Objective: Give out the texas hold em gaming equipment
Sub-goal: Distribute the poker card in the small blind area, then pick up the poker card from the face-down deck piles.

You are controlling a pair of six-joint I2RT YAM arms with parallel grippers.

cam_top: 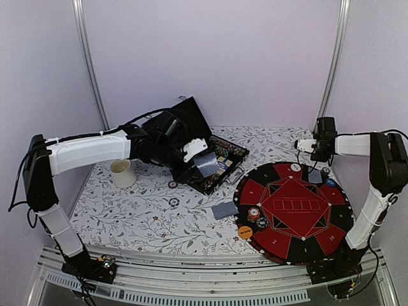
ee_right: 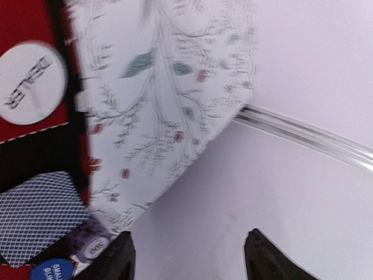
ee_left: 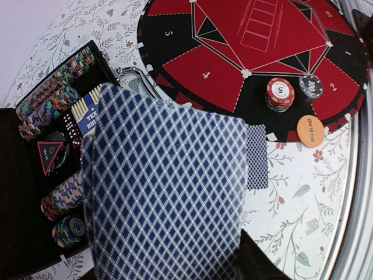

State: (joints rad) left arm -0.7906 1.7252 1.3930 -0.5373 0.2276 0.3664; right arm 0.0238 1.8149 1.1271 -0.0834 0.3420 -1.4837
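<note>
My left gripper (cam_top: 203,159) is shut on a deck of playing cards with blue diamond backs (ee_left: 169,192), held above the open black case (cam_top: 191,121). The deck hides the fingers in the left wrist view. The case holds rows of poker chips (ee_left: 52,93). On the round red and black mat (cam_top: 293,210) sit a chip stack (ee_left: 280,93), a black chip (ee_left: 310,87) and an orange button (ee_left: 310,130). A card (cam_top: 224,210) lies beside the mat. My right gripper (ee_right: 189,256) is open and empty over the far right table edge, near the white dealer button (ee_right: 29,81), a card (ee_right: 38,216), a purple chip (ee_right: 90,242) and a blue button (ee_right: 52,271).
A cream cup (cam_top: 122,173) stands left of the case. Two loose chips (cam_top: 173,184) lie on the floral cloth in front of the case. The case lid stands up at the back. Walls close in on the back and right.
</note>
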